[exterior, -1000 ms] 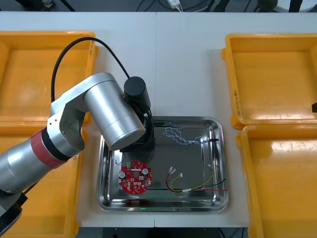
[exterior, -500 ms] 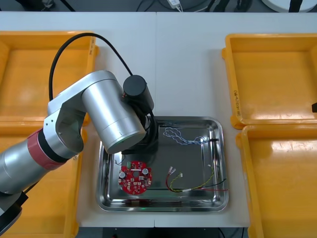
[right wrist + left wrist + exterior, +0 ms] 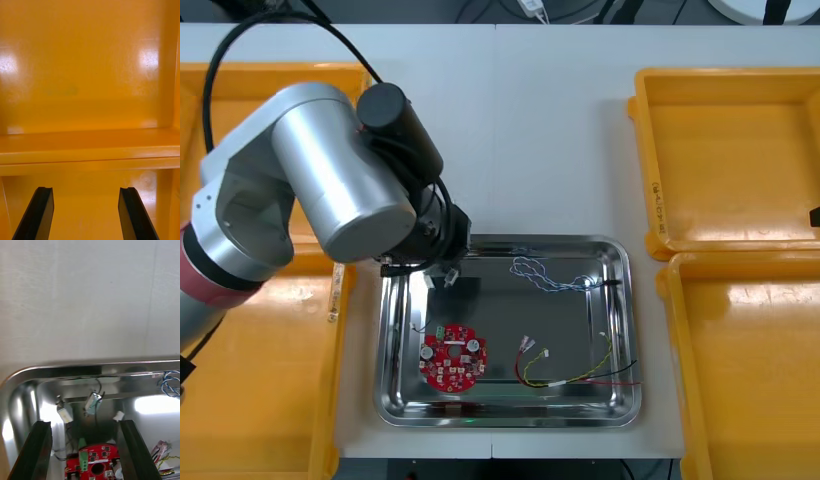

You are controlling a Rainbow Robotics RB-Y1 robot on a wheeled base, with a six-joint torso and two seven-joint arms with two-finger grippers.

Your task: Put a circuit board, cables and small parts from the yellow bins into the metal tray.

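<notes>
metal tray (image 3: pixel 627 340) holds red circuit board (image 3: pixel 452 358), blue-white cable (image 3: pixel 550 275), red-yellow cable (image 3: pixel 580 375), small metal parts (image 3: pixel 93 402). left gripper (image 3: pixel 83 423) over tray's far left corner, fingers wide apart, empty. right gripper (image 3: pixel 85 189) over yellow bin (image 3: pixel 90 75) right of tray, fingers apart, empty

Our count: four yellow bins (image 3: pixel 735 150), two per side of the table (image 3: pixel 560 130). One metal tray (image 3: pixel 510 320). In it we see one round red circuit board (image 3: pixel 451 360), one twisted blue and white cable (image 3: pixel 552 274) and one red and yellow cable (image 3: pixel 580 379). A black strand runs alongside; can't tell if it's separate. Small metal parts (image 3: pixel 92 402): two, plus one white bit (image 3: pixel 119 415) we can't classify.
</notes>
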